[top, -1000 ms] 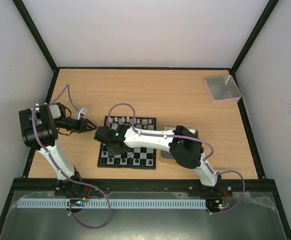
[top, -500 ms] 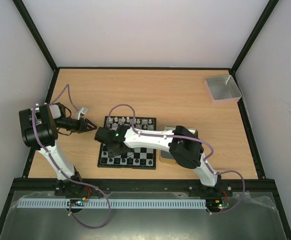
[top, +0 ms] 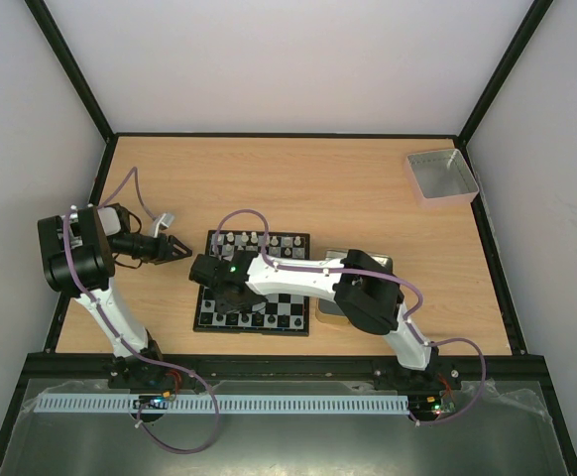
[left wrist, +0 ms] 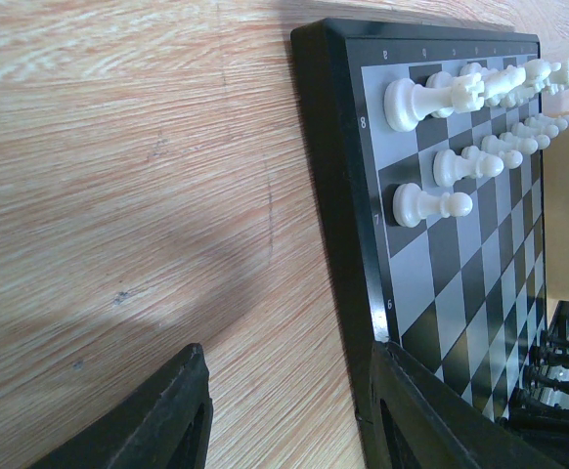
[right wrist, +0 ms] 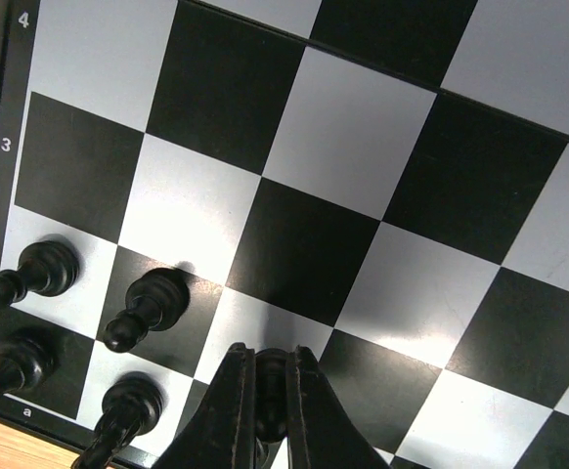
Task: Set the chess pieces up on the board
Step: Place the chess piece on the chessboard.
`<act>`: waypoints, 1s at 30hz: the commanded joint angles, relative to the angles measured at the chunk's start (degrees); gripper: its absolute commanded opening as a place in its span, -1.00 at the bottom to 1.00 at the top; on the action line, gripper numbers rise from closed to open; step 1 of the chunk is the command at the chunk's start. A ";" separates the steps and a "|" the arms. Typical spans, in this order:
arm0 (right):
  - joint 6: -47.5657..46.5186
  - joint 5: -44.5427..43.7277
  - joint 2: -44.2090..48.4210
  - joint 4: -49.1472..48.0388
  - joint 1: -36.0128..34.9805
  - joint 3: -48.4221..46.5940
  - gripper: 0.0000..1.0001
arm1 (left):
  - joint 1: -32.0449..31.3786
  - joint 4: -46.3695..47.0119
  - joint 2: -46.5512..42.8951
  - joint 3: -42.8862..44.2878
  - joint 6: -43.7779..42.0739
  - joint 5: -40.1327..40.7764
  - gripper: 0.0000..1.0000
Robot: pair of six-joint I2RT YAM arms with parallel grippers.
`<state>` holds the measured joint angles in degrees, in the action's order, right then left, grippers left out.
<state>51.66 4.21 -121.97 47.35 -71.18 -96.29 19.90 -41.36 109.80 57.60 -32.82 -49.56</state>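
While the right arm stretches leftward across the board (top: pixel 298 302), the overhead view shows the right claw (top: pixel 231 300) low over the board's near-left part, among the black pieces (top: pixel 259 319) lined along the near edge. White pieces (top: pixel 254 239) fill the far edge. The left claw (top: pixel 181 250) hangs over the bare tabletop (top: pixel 318 188), just off the board's far-left corner. A gold-rimmed tin (top: pixel 330 317) lies against the board's right side, partly under the right arm, and a grey tray (top: pixel 442 176) sits in the far right corner.

From the left wrist, the left claw (left wrist: pixel 286 352) is released, its fingers (left wrist: pixel 167 415) spread with only wood grain and the board's black border (left wrist: pixel 338 195) between them. White pieces (left wrist: pixel 441 98) stand two rows deep.

From the right wrist, the right claw (right wrist: pixel 268 354) is clenched on a black piece (right wrist: pixel 270 383) above the first row; whether it touches the square I cannot tell. Four more black pieces (right wrist: pixel 143 308) occupy the corner squares of rows one and two.
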 commanded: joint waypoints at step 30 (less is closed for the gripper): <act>-0.07 0.09 -1.89 -0.17 -0.46 -0.45 -0.69 | 0.80 2.49 4.77 -2.50 -0.49 16.16 -0.06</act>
<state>51.64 5.43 -122.78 46.83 -71.20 -96.16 19.92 -41.39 109.80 57.60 -32.84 -49.60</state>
